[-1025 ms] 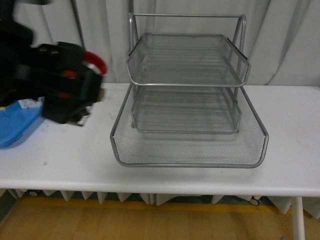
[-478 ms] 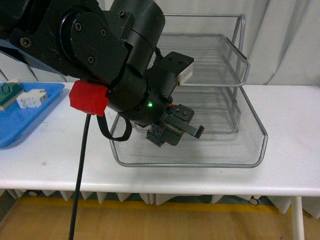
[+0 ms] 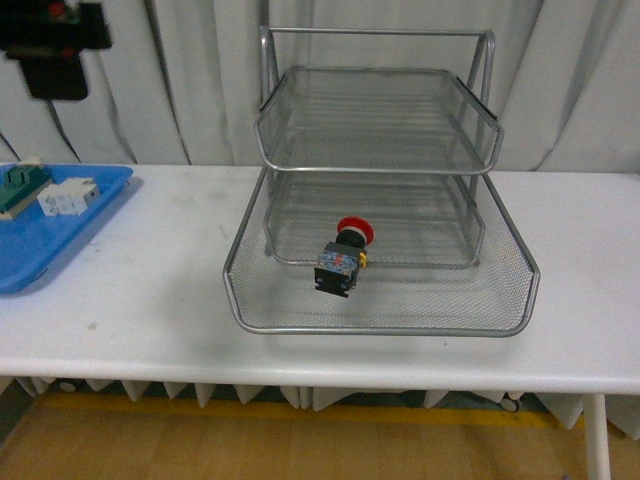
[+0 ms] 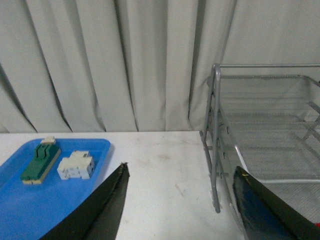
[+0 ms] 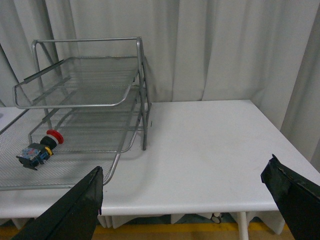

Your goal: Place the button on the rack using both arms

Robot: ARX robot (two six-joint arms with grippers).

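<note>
On the lowest of 3 tiers of the rack [image 3: 380, 170], one button [image 3: 345, 258] lies tipped. L gripper [image 4: 180, 166] and R gripper [image 5: 186, 165], each only partly in frame, both spread wide, empty.

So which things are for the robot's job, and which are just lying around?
For the job: the button, lying in the bottom tier of the rack; the left pincer and right pincer, both open.
Just lying about: the blue tray, with the green-topped block and white part on it.

Glossy black pointed tool fingers [image 4: 102, 217], black arm [image 3: 55, 50]
</note>
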